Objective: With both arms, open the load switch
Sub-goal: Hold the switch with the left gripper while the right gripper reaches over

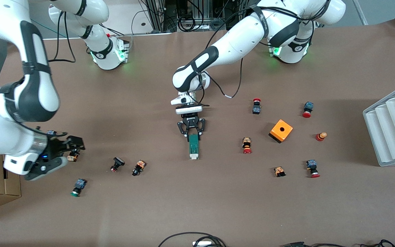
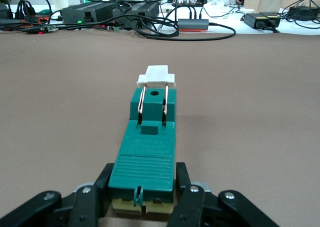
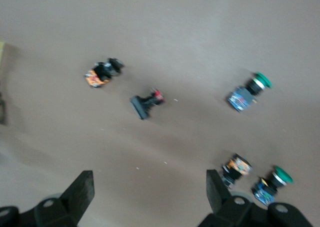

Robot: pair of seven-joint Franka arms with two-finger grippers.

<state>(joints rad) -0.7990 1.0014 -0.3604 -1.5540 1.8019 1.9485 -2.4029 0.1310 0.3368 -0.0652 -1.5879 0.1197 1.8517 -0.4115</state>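
My left end effector [image 1: 193, 134] has its black fingers [image 2: 192, 199] pinching the end of the narrow green rectangular plastic load switch [image 1: 193, 146] that points toward my bases, one finger on each long side. To do this step well, I judge I should keep that pinch firm and level so the block cannot twist or lift off the brown desk [image 1: 218, 206] while the other arm works the slider; the grip sits low on the body, well clear of the moving piece, which is what I want. My right end effector [image 1: 68, 145] hangs with its fingers spread wide and empty over the small push buttons [image 3: 240, 168] at the right arm's end of the desk, well apart from the switch, so it has to travel to the white piece and approach it squarely, in line with the block. The switch lies flat near the middle of the desk, lengthwise toward the front camera, with a ribbed green top, two thin copper-coloured rods running along its upper face, and the white sliding piece [image 2: 156, 75] capping the end nearer the front camera.
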